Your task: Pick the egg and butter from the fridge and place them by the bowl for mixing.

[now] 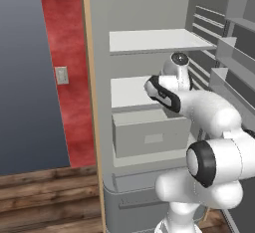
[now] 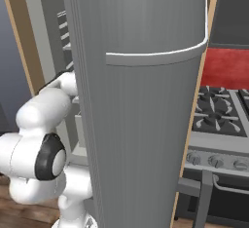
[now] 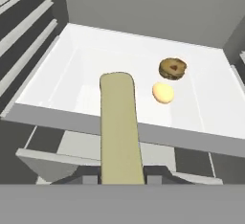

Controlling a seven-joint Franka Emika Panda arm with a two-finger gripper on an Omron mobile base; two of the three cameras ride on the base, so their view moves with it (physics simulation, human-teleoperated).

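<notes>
Butter pinched in the hand
It points toward twelve o'clock; the egg lies at one o'clock on the fridge shelf (beside a brown round item).

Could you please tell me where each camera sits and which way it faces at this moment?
Left base view: behind the arm's left, facing the open fridge; white arm lower right.
Right base view: behind its right, facing the fridge door's outer side and a stove; arm lower left.
Hand view: looking along the gripper, shut on the butter, at the egg.
Shared: fridge, arm.
</notes>
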